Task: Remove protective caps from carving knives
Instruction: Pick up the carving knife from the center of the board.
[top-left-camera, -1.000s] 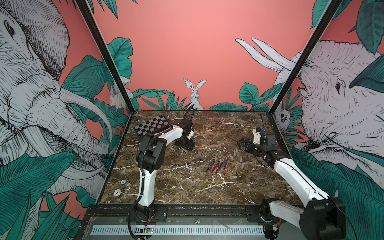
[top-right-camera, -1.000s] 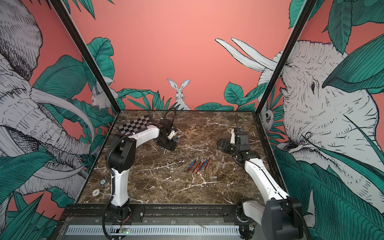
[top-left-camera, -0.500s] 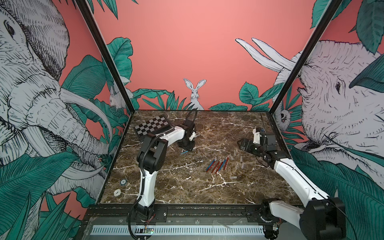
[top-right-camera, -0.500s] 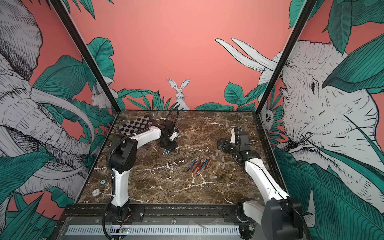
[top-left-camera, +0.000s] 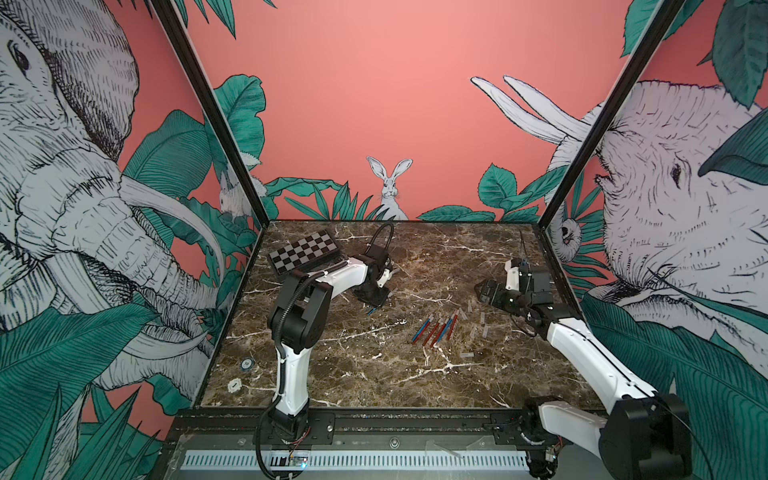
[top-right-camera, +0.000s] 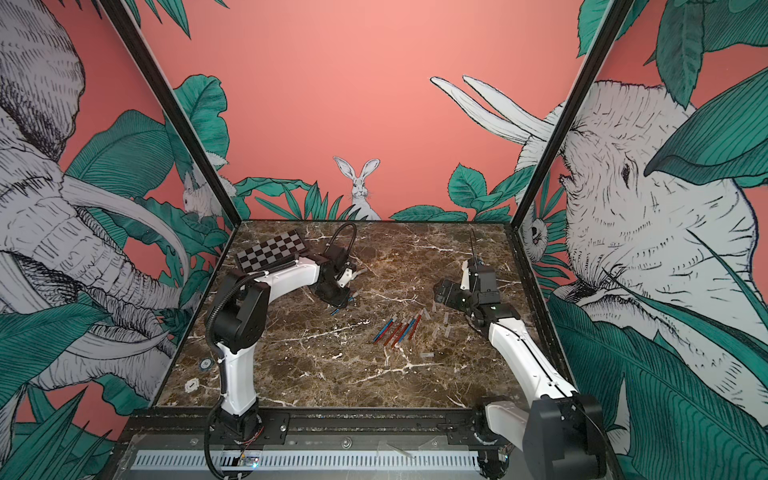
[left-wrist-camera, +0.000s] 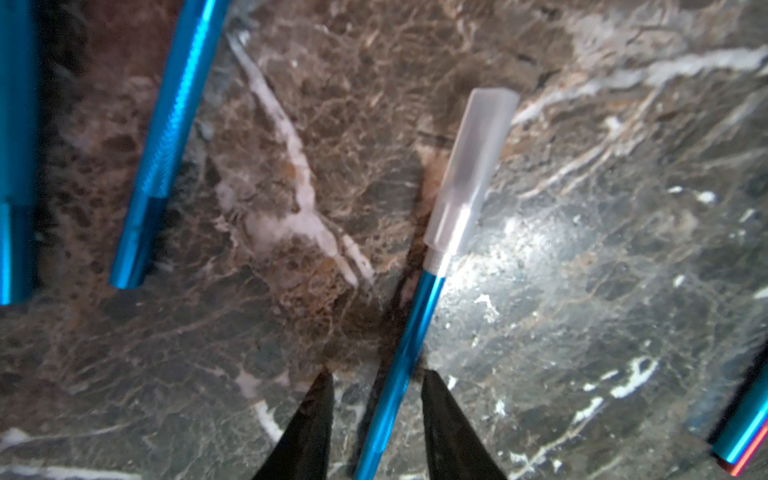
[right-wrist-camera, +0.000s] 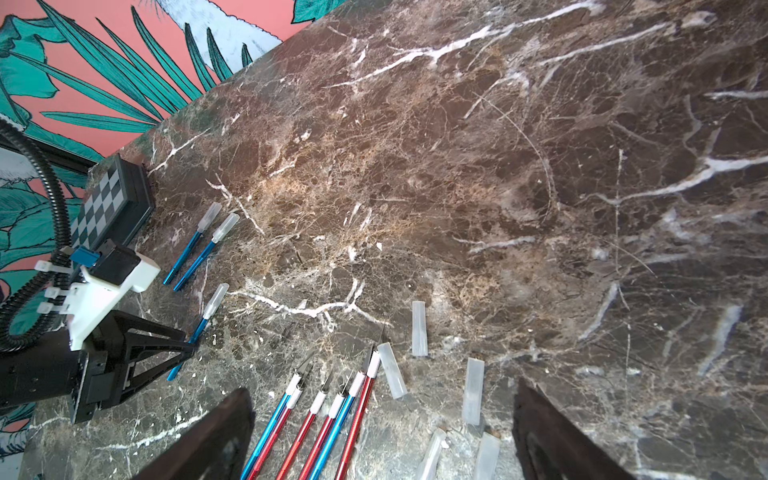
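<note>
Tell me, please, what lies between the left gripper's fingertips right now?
In the left wrist view, the handle of a blue carving knife lies between the fingertips of the left gripper; its clear cap is on, beyond them.

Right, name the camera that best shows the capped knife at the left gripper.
Left wrist: the blue knife and clear cap fill the frame. The right wrist shows it small, at the left gripper; in both top views, a blue sliver.

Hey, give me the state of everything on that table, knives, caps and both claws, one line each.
Left claw: open, straddling a knife handle.
That blue knife: capped.
Two blue knives by the checkered board: capped.
Row of red and blue knives: uncapped, blades bare.
Loose caps: off, lying flat.
Right claw: open, empty.
</note>
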